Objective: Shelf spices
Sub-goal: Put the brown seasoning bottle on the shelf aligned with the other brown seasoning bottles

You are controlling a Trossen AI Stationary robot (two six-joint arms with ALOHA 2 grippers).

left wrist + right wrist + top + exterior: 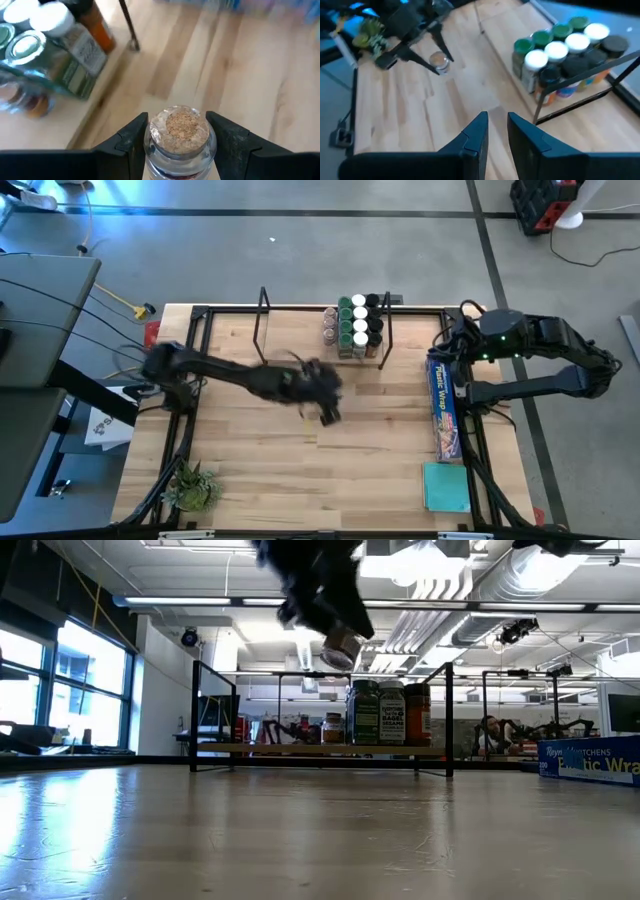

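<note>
Spices (358,326) are sitting packed together at one end of the shelf (290,350), green, white and dark lids showing from above, and that shelf is our landmark, stretched along the far edge of the table (300,470). Off the shelf's near side, over bare wood, the left gripper (326,408) is hanging in the air, up off the table, with a small glass jar (179,137) pinched between its two dark fingers (131,142). Wrist camera is giving us the close look: jaws are pressing on both sides of the jar, and it is showing a pale speckled top. From table height, that jar (341,646) is floating high, above the level of the shelf's board, with the shelved bottles standing upright behind it. None of the shelved jars are touching the carried one; it is well apart from them.

Over past the shelf's filled end, the right gripper (496,131) is waiting above the table's edge, nothing between its fingers, jaws standing narrow with only a slim gap. Beside it, a long blue plastic-wrap box (444,407) is lying along the table's side. Far from the shelf, at the near corner on the left arm's side, a spiky green plant (190,486) is sitting.
</note>
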